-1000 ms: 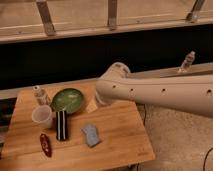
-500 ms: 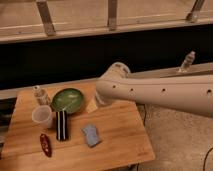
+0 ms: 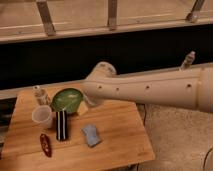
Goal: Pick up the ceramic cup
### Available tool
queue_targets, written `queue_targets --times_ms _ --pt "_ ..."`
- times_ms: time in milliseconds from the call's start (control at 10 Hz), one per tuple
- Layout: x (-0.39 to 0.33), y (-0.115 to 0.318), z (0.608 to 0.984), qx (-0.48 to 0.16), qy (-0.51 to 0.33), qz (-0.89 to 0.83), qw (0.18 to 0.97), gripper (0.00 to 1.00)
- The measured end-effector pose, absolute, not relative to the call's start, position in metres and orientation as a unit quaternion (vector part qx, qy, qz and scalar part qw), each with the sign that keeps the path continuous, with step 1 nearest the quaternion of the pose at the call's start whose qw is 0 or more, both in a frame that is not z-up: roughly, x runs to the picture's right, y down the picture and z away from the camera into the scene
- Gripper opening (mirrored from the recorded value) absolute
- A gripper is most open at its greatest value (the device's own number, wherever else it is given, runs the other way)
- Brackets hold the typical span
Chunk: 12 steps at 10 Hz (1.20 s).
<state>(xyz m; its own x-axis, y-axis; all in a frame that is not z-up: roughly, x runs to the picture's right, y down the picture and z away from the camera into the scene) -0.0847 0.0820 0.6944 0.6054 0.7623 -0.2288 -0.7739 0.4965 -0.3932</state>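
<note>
The ceramic cup [image 3: 42,116] is small and pale whitish-pink. It stands upright near the left side of the wooden table [image 3: 120,131], in front of a small clear bottle [image 3: 40,94] and left of the wide green bowl [image 3: 66,99]. My pale arm [image 3: 150,90] reaches in from the right across the table's back edge. My gripper [image 3: 86,104] hangs under the arm's end, at the bowl's right rim, and is mostly hidden by the arm. It is well to the right of the cup and not touching it.
A black, white-striped object lies flat just right of the cup. A blue-grey packet [image 3: 91,135] lies mid-table and a red-brown object [image 3: 45,145] lies near the front left. A dark wall with a railing runs behind the table.
</note>
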Motion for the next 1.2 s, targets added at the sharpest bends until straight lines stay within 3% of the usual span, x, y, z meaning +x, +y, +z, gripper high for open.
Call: queue_targets --times_ms 300,1200 --pt "-0.154 0.078 0.694 -0.247 -0.015 0.404 0.881 0.8" --pt "-0.168 0.078 0.694 -0.25 -0.028 0.384 0.888 0.8"
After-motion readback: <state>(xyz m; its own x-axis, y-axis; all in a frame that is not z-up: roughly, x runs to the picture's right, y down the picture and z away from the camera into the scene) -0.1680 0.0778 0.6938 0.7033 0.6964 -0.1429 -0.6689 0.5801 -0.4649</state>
